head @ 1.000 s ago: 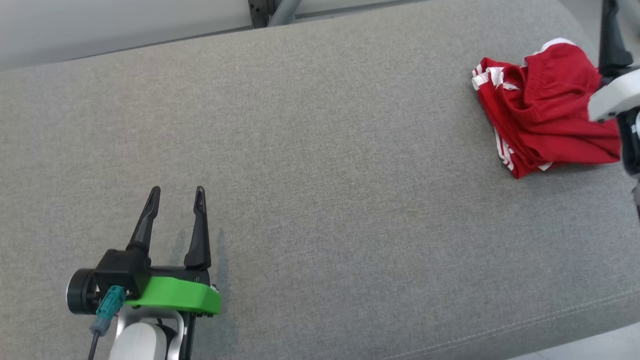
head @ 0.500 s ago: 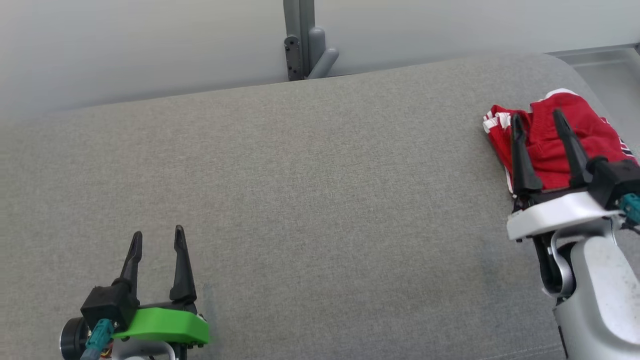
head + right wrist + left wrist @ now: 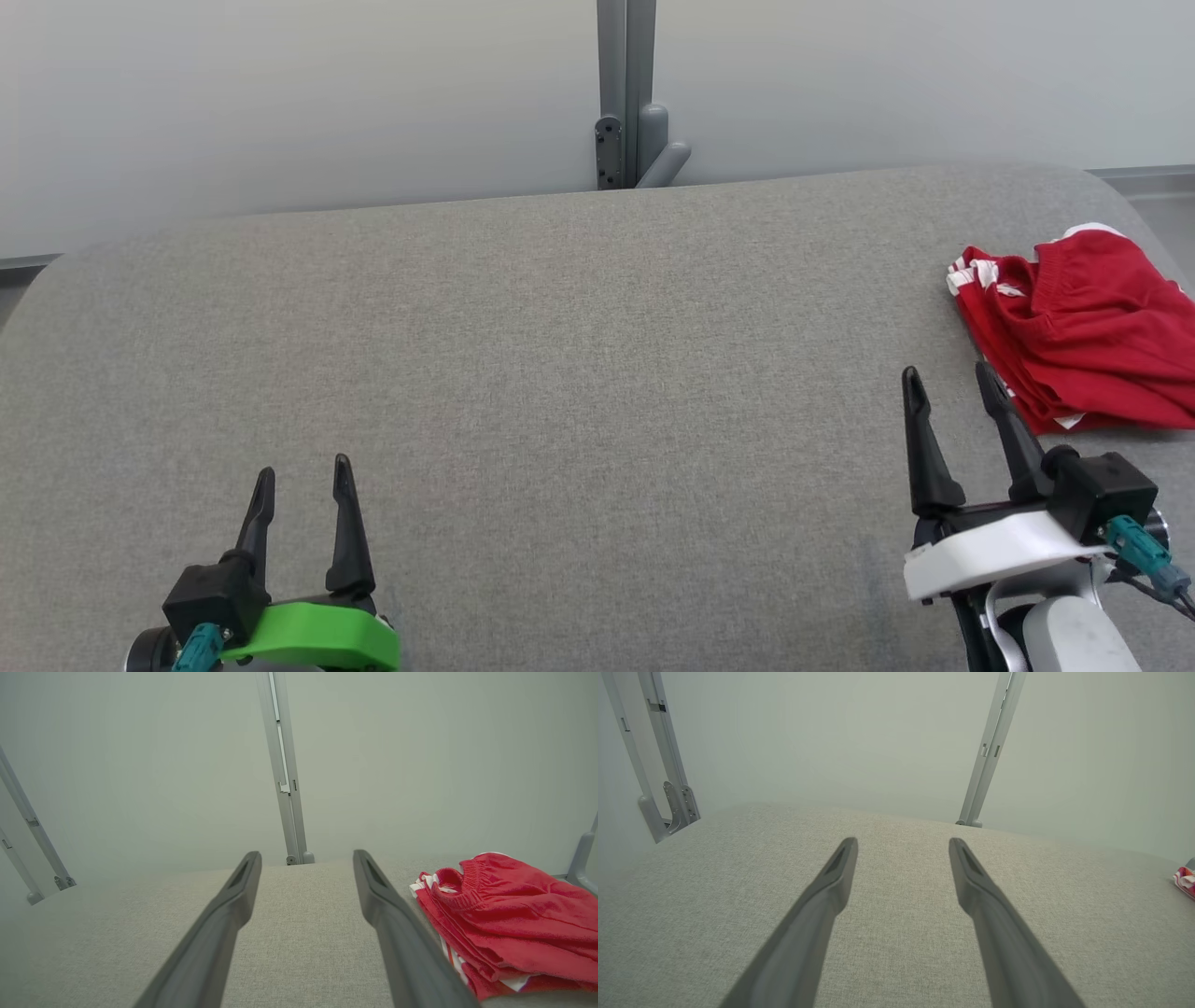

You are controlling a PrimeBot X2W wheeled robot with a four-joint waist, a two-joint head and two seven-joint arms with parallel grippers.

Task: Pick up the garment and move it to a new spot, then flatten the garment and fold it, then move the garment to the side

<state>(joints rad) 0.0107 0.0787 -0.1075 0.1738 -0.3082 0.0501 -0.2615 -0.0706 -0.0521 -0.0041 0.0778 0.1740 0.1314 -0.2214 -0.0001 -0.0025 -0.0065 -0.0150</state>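
Observation:
The garment point(image 3: 1083, 336) is a pair of red shorts with white stripes, bunched in a loose fold at the far right of the grey padded table point(image 3: 560, 373). In the right wrist view the garment point(image 3: 509, 914) lies just right of my right fingers. My right gripper point(image 3: 948, 383) stands open near the front right, its tips just short of the garment's near left edge, nothing between them. At the front left my left gripper point(image 3: 303, 471) is open and empty, far from the garment. A red-and-white corner of the garment point(image 3: 1185, 881) shows at the left wrist view's right edge.
A pale wall runs behind the table with a grey metal post point(image 3: 627, 93) at its middle. More grey posts point(image 3: 658, 765) stand at the table's left end. The table's rounded corners fall away at far left and far right.
The head camera has swung up and round, so the whole picture shifted. My right gripper has drawn back from over the garment to the front right, still open. The garment stays put.

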